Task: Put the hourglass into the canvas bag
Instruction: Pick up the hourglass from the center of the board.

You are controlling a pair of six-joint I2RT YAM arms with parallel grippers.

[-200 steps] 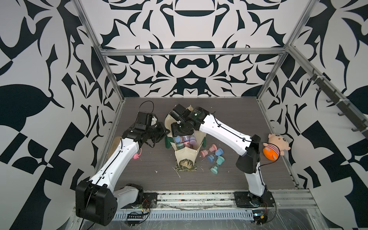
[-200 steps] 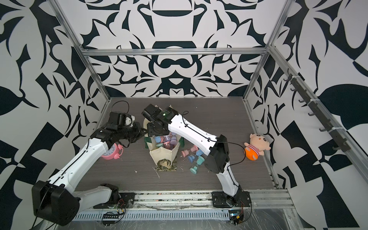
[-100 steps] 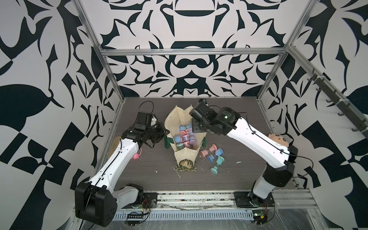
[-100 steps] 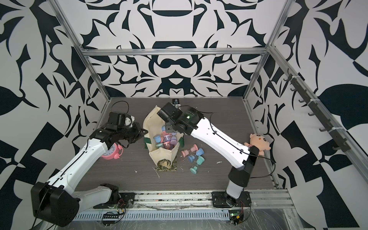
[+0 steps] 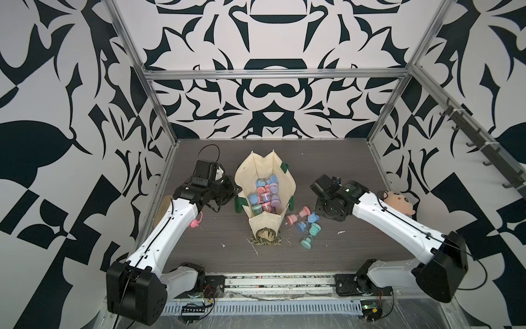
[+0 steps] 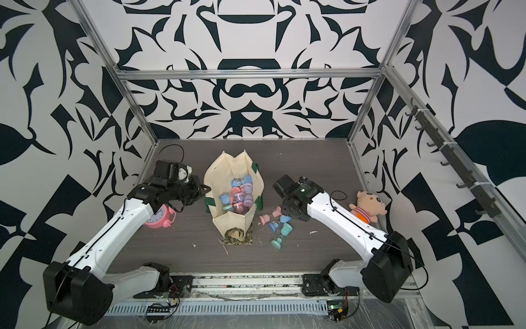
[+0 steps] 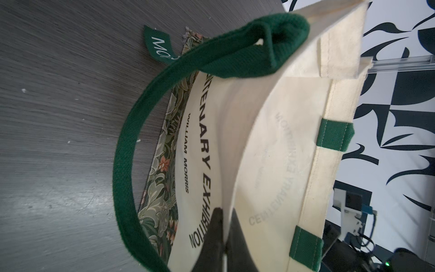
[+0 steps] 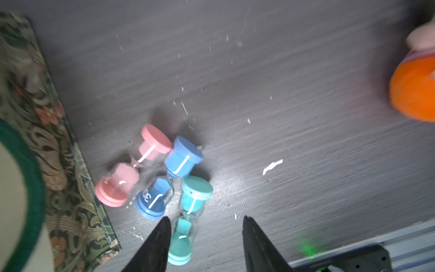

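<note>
**Task items.** Three loose hourglasses lie on their sides on the table (image 5: pixel 341 159), just right of the canvas bag (image 5: pixel 244 176). They are a pink hourglass (image 8: pixel 134 164), a blue hourglass (image 8: pixel 169 176) and a teal hourglass (image 8: pixel 190 212), clustered close together. More stored hourglasses (image 5: pixel 264 196) are piled inside the bag, which sits at mid-table with its mouth spread.

**Right gripper** (image 8: pixel 204 219). Released, jaws moderately apart, nothing grasped. It hangs over the table by the cluster. In the wrist view one end of the teal hourglass lies just beside one finger (image 8: pixel 160 237); contact cannot be determined.

**Left gripper** (image 7: pixel 226 212). Clenched on the bag's left wall near the rim, with one finger on each face of the canvas.

**Change.** One second ago the right arm was over the bag's mouth. Half a second ago it was at the bag's far right edge. It is now clear of the bag, to its right. The left arm and the three loose hourglasses have not shifted.

**Materials.**
- The hourglasses have clear waisted bodies and round, flanged pastel end caps.
- The bag is cream woven canvas with black print. It has a dark green webbing strap handle (image 7: pixel 124 153) and a floral panel (image 5: pixel 266 237) at its near end.
- The table is dark and wood-grained, with pale specks.
- A pink alarm clock (image 6: pixel 159 219) sits at the left, and a plush doll (image 6: pixel 368 206) lies at the right.
</note>
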